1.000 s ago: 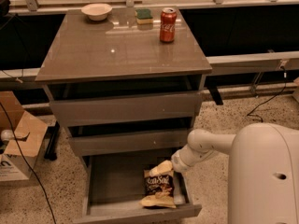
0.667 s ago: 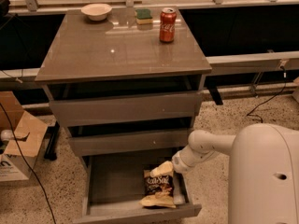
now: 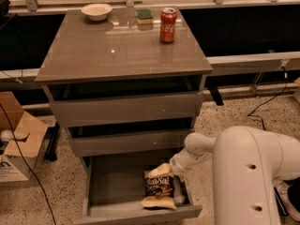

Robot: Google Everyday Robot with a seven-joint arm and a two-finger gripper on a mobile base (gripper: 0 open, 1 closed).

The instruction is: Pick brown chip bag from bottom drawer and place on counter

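The chip bag (image 3: 158, 187) lies in the open bottom drawer (image 3: 115, 179), toward its right front. Its pale upper end sits right by the hand (image 3: 174, 167), which reaches in from the right. I cannot tell whether the hand is apart or clamped on the bag. A pinch on that crinkly end alone may slip during the lift, or the bag could snag the drawer above before reaching the counter (image 3: 122, 50).

Dim, warm light from above; glare spots on the counter (image 3: 122, 50); gripper (image 3: 174, 167) in the shaded drawer (image 3: 115, 184) below it
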